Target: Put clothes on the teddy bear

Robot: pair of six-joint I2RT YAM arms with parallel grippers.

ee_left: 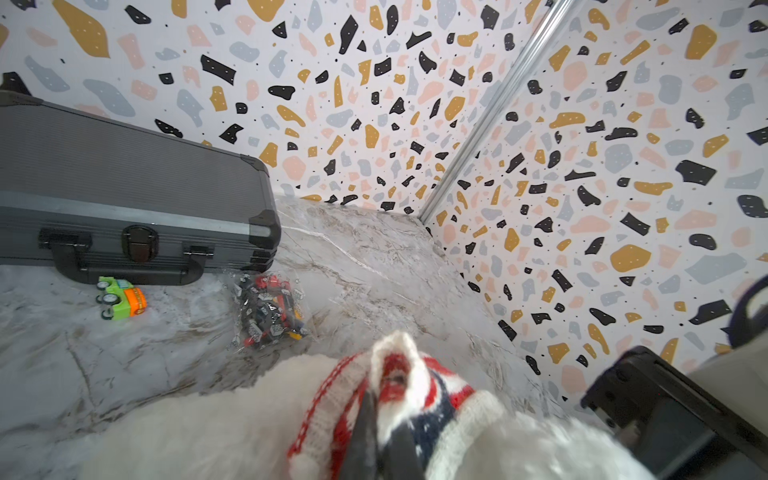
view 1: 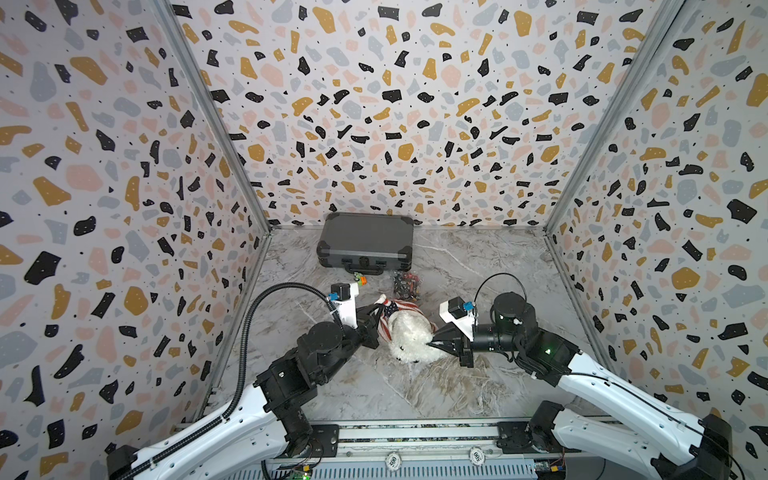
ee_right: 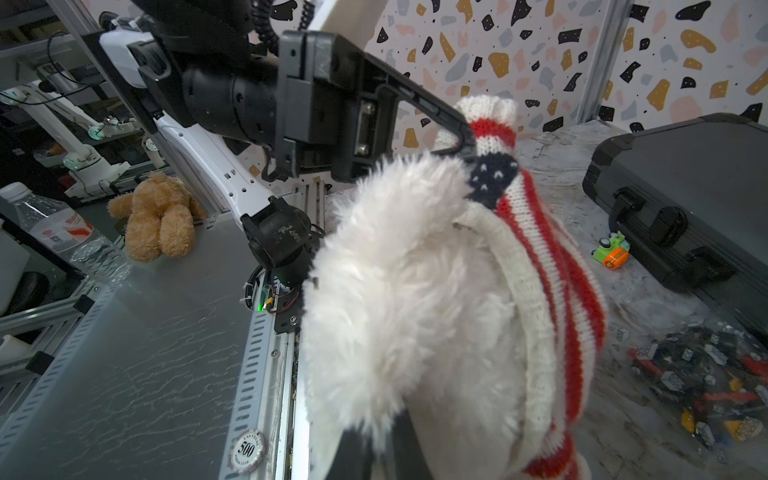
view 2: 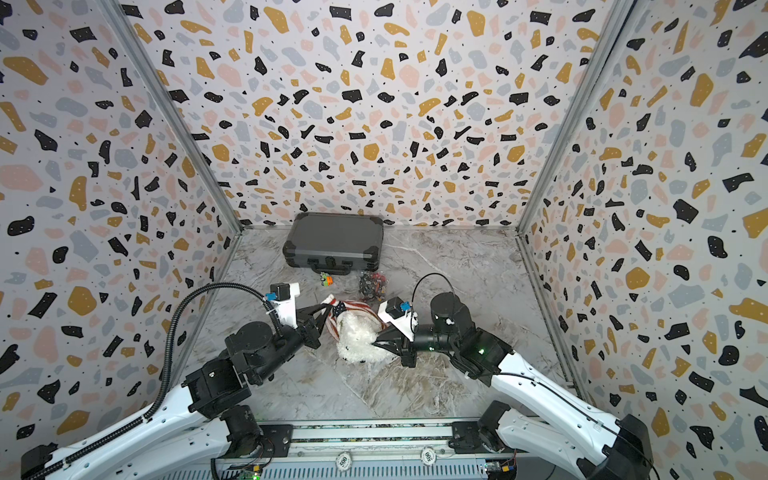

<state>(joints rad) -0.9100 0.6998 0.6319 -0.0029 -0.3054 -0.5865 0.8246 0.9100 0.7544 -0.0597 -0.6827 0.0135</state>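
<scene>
The jaws of your left gripper [view 1: 379,310] are pressed together on a fold of the red-and-white striped knitted sweater with a navy starred patch [view 1: 397,308]. Those of your right gripper [view 1: 432,343] are closed into the fur of the white fluffy plush teddy bear [view 1: 409,338].

In both top views you see only dark wedges meeting the bundle from either side. The right wrist view gives you the detail. There the left fingertips [ee_right: 465,137] nip the knit just below its cream cuff, right beside the starred patch. In the left wrist view the two dark fingers [ee_left: 365,432] lie side by side with wool bunched over them. Only the right wrist view looks past the front rail, to a tan plush bear [ee_right: 158,216] and a clear plastic water bottle [ee_right: 62,232] outside the cell.

The teddy bear sits mid-way across the marble-patterned tabletop [view 1: 374,395], between your two grippers. The knitted sweater covers its far end, nearest the left jaws, and bare fur faces the right jaws. You cannot make out its face.

Behind it, a dark grey ribbed hard case [view 1: 365,239] stands against the back wall. A green-and-orange toy truck [view 1: 359,279] lies by the case's handle. A clear bag of small building bricks [view 1: 407,284] lies between case and bear.
</scene>
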